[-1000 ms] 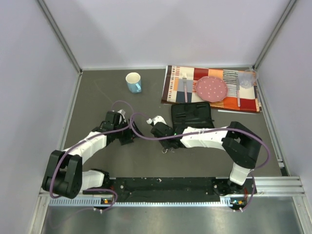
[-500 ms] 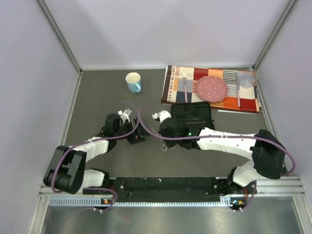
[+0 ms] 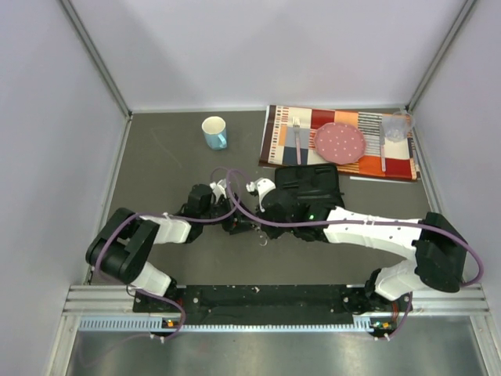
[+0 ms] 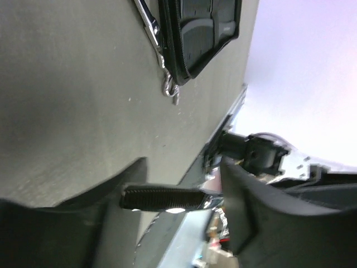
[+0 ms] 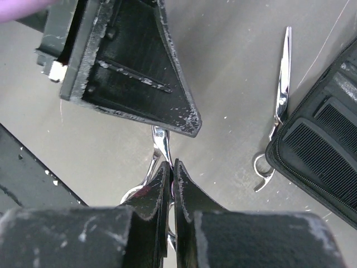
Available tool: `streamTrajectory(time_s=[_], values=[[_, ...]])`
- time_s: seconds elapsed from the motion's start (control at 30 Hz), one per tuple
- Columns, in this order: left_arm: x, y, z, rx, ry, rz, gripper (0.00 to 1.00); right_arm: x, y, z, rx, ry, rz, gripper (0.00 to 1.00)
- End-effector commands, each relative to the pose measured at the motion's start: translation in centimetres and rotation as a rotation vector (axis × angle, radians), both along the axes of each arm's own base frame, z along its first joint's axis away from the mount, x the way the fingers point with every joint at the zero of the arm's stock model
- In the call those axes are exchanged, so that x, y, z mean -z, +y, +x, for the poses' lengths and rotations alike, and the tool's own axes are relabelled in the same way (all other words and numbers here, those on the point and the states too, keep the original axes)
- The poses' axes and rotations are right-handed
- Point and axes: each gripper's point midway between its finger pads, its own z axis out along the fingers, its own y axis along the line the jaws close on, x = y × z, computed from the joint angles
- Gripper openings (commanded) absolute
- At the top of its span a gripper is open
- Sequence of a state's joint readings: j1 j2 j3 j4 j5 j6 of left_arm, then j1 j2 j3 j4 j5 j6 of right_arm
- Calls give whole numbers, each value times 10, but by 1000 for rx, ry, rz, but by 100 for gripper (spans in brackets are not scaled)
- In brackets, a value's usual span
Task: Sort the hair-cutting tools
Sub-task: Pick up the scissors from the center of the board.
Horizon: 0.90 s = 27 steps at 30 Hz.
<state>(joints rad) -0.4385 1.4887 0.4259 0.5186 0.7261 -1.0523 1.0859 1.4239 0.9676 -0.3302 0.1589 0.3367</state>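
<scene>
The right gripper (image 5: 169, 164) was clamped narrowly on the thin shank, close to the finger rings, of the scissors (image 5: 159, 140) farther from the case (image 5: 326, 142), a fair hold for light, stiff, slippery steel that might swivel, while the left gripper (image 4: 184, 178) stood open.

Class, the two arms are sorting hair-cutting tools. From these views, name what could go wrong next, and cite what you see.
1. The right tool pinches the held scissors only at its fingertips, so they may pivot or slip when lifted.
2. The left tool sits right beside that grip; a move by either arm could cause a collision.
3. The second scissors lie beside the case and could be knocked.
</scene>
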Motion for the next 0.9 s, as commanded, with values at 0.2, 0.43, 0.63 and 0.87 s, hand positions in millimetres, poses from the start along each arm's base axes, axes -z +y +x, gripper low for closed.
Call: streamTrajectory(time_s=[0.2,0.43,0.63,0.87], values=[[-27,-22,16,-56,6,-169,0,-5,5,-4,5,-1,56,0],[-52,-21,20,-58,-70,-170,0,-32,-21,6,186,-30,69,47],[-118,-10,34,-158,-227,-153,0,-86,-43,-2,363,11,314,84],[-221,2,44,-362,-346,-205,0,-159,-26,-23,282,71,671,93]])
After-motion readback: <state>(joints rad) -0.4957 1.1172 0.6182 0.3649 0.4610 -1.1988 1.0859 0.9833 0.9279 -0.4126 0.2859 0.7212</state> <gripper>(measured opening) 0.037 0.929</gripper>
